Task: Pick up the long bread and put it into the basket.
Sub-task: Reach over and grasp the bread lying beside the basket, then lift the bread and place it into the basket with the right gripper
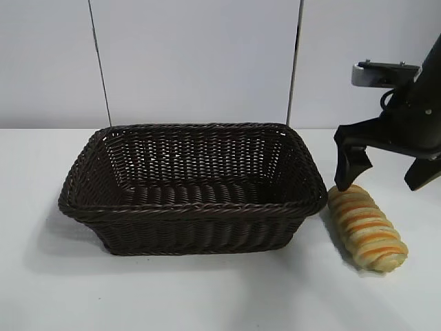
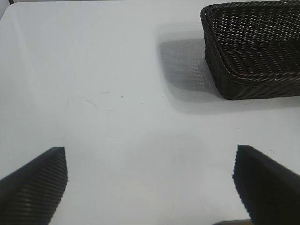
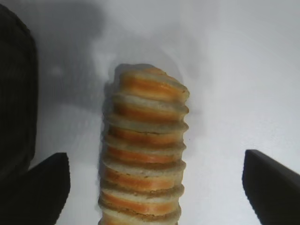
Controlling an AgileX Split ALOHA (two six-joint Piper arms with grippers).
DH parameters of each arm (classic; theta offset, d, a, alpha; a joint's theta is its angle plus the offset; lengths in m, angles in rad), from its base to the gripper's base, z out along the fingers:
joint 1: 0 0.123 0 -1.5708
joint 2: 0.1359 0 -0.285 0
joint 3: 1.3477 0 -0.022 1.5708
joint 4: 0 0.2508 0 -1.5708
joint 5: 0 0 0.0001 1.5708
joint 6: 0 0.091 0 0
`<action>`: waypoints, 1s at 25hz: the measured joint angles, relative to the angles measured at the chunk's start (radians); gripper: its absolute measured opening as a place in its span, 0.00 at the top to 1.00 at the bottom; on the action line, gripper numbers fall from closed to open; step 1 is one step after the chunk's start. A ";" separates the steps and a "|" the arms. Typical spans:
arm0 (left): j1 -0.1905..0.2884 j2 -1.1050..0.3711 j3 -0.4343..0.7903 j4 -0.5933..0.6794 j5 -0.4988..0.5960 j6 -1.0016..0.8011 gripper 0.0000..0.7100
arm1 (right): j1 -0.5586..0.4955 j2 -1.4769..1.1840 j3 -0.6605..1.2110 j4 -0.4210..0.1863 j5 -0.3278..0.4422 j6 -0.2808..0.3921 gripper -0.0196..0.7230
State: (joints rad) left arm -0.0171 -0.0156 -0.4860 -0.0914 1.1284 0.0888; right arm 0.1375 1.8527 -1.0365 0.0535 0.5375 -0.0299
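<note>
White tabletop, pale wall behind | your left gripper [image 2: 150, 187] idles wide open off the basket [image 1: 193, 207] | long bread [image 1: 366, 227] lies just beside its right end | your right gripper [image 1: 386, 176] points steeply down, fingers spread astride the loaf, not yet clamped | next: close, lift, carry left over the rim

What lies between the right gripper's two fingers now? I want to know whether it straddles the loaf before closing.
The long bread lies between the right gripper's fingers, bare table on either side, neither finger touching it. The right wrist view shows this.
</note>
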 joint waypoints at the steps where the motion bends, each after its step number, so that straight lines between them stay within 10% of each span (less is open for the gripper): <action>1: 0.000 0.000 0.000 0.000 0.000 0.000 0.02 | 0.000 0.004 0.000 0.002 -0.004 0.008 0.42; 9: 0.000 0.000 0.000 0.000 0.000 0.000 0.02 | 0.000 0.005 0.000 0.006 -0.006 0.036 0.90; 25: 0.000 0.000 0.000 0.000 0.000 0.000 0.02 | 0.000 -0.169 -0.205 0.012 0.239 0.048 0.93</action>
State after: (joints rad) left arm -0.0171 -0.0156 -0.4860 -0.0914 1.1284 0.0887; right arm 0.1375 1.6837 -1.2412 0.0654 0.7763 0.0179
